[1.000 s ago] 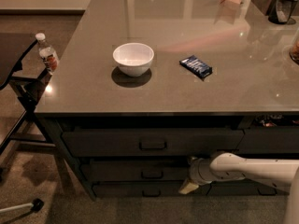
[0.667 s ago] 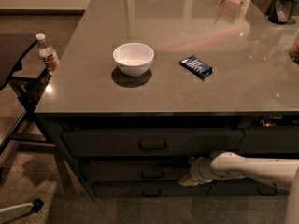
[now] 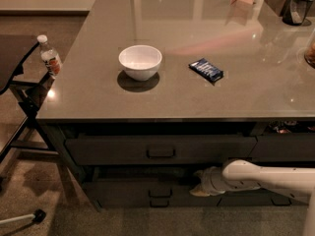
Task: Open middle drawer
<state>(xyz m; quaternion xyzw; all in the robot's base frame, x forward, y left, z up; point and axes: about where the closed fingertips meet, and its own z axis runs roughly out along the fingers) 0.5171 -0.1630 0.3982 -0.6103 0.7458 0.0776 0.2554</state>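
Barely shifted leftward since a second ago, the tool (image 3: pixel 197 188) hangs below the tabletop (image 3: pixel 98 95), at the middle drawer (image 3: pixel 123 191), whose handle (image 3: pixel 160 191) lies just to its left; whether it is open or closed cannot be told.
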